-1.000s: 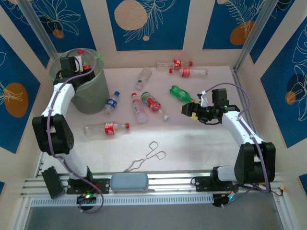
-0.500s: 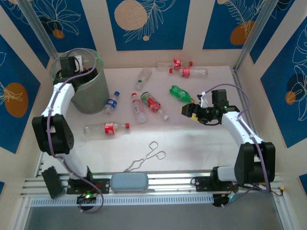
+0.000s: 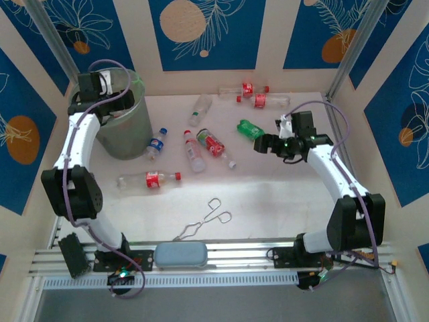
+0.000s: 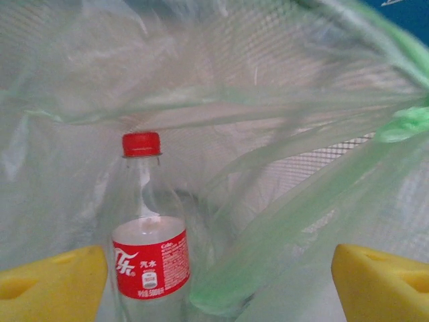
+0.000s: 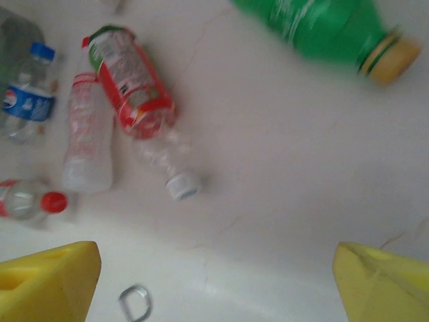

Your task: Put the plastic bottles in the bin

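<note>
The left gripper [image 4: 218, 285] hangs over the mouth of the bin [image 3: 127, 137] with its yellow fingertips [image 4: 53, 285] spread wide and nothing between them. A second ago, in the top view, it sat lower over the rim with a red cap showing beside it; now it has drawn up and back toward the far-left corner. Below it, in the left wrist view, a red-capped, red-labelled bottle [image 4: 149, 258] stands loose inside the bin against the thin greenish liner [image 4: 301, 201], touched by neither fingertip. That reads as a finished drop, so one bottle is delivered and this arm is free to fetch another. The right gripper [image 3: 261, 143] has shifted too, moving away from the near edge and closer to the green bottle [image 3: 251, 128]. Its fingertips are also apart and empty. In the right wrist view the green bottle [image 5: 315, 30] lies on its side at the upper right, cap toward the gripper, not yet between the fingertips. It looks like the next pick, though the approach is unfinished. Eight bottles lie on the worktop [image 3: 268, 194]: the green one, a blue-labelled bottle [image 3: 157, 143] just beside the bin, a red-labelled bottle [image 3: 151, 179] nearer the front, a touching pair [image 3: 204, 147] in the middle, a clear bottle [image 3: 200, 107] further back, and two red-labelled bottles [image 3: 255, 95] by the far wall. Most of the task remains.
</note>
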Robot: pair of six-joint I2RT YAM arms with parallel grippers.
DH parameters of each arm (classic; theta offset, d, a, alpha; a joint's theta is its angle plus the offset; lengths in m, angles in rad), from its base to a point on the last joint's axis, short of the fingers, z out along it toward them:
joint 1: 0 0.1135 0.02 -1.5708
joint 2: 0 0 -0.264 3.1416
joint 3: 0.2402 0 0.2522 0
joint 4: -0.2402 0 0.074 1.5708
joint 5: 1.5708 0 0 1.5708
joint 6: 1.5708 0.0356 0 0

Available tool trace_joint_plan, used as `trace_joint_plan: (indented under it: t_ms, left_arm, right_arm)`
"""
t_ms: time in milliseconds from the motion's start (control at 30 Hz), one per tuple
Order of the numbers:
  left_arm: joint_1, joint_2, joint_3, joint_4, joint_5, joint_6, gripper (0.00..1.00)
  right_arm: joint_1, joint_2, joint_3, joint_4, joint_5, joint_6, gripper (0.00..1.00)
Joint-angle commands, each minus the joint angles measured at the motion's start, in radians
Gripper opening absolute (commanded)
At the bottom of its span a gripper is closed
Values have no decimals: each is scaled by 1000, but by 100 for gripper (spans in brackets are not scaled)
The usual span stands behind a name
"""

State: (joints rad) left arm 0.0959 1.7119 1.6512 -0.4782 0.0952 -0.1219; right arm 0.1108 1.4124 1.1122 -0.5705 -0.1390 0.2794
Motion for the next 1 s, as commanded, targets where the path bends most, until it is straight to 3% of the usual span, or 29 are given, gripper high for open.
trace_joint_plan:
  t_ms: [0,167,300,467,600,767,967]
  left_arm:
    - [-4,-83,60,-85,-61,32,87]
    - [-7,-183,76,-157,-90,39,88]
    - [-35,-327,5,-154,-65,-14,89]
    - [-169,-497,-157,-91,-48,-88,89]
    - [-296,-585,-281,-46,-42,-167,90]
    - [-404,-652,-449,53,-3,-313,90]
    - [-504,-658,-663,239,68,-498,90]
  right_arm:
    - [1,75,84,-53,169,-95,91]
    - [-10,208,208,-57,267,-187,96]
    - [-3,326,298,-40,256,-253,100]
    - [14,473,408,-39,208,-304,99]
    - [40,580,490,-80,249,-350,99]
    - [45,685,570,-122,220,-336,100]
    - [76,767,600,-125,277,-358,100]
